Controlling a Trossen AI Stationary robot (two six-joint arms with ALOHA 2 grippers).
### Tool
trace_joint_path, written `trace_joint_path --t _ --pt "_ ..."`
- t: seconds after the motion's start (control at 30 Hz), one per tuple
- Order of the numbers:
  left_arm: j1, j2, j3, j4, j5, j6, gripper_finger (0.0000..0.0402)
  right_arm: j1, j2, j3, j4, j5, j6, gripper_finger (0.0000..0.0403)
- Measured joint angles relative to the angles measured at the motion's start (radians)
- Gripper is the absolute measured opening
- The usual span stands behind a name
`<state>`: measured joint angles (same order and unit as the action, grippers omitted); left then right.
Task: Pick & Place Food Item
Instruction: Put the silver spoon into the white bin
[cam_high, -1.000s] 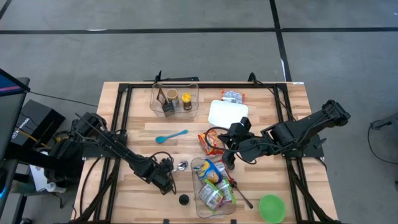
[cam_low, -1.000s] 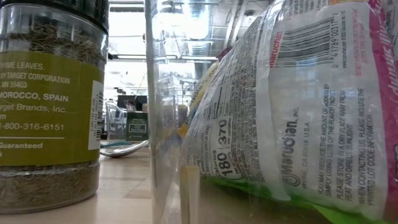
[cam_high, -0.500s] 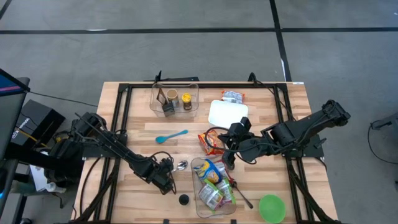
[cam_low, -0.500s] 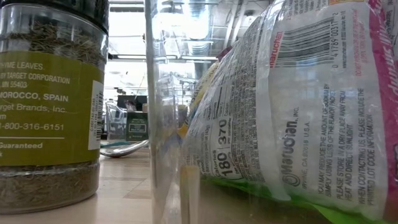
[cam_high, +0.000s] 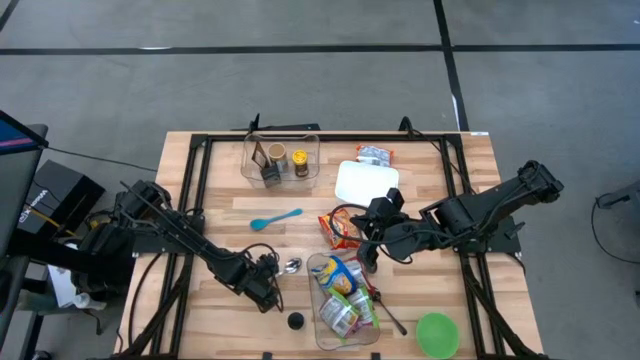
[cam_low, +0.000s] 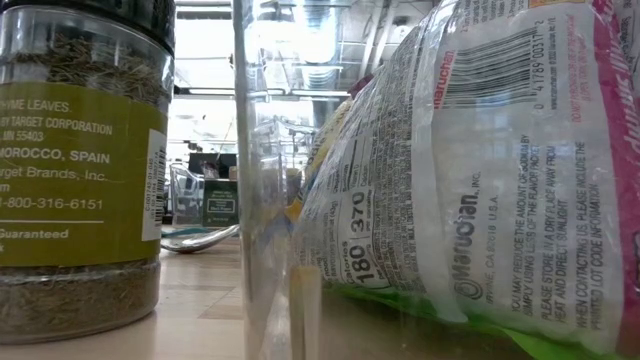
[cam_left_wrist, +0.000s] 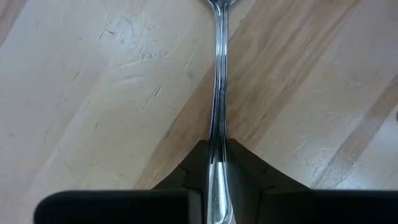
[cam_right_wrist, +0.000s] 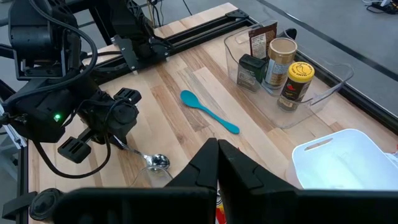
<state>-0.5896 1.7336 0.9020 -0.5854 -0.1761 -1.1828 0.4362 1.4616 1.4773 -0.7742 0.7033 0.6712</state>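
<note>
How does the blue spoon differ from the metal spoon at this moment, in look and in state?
The blue spoon is a matte turquoise, while the metal spoon is shiny silver. The blue spoon lies free on the table with nothing touching it, while the metal spoon has its handle clamped between the fingers of the left gripper. The blue spoon sits nearer the clear bin of jars, the metal one nearer the clear bin of food packets. Both lie flat on the wood.

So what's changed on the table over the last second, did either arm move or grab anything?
Nothing visibly moved. The left gripper stays closed on the metal spoon lying on the table, and the right gripper stays shut and empty near the clear bin of food packets.
</note>
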Motion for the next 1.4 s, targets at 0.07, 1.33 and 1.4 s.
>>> trace_joint_path --t 0.07,1.33,1.4 --pt "0.0 -0.004 0.0 0.001 0.0 0.0 0.0029 0.0 0.0 0.0 0.0 0.0 0.0 0.0001" --pt "0.128 -0.172 0.009 -0.026 -0.025 -0.208 0.0 0.0 0.0 0.0 0.002 0.0 0.0 0.0001" --pt "0.137 -0.162 0.031 -0.027 -0.026 -0.204 0.0 0.0 0.0 0.0 0.002 0.001 0.0 0.0001"
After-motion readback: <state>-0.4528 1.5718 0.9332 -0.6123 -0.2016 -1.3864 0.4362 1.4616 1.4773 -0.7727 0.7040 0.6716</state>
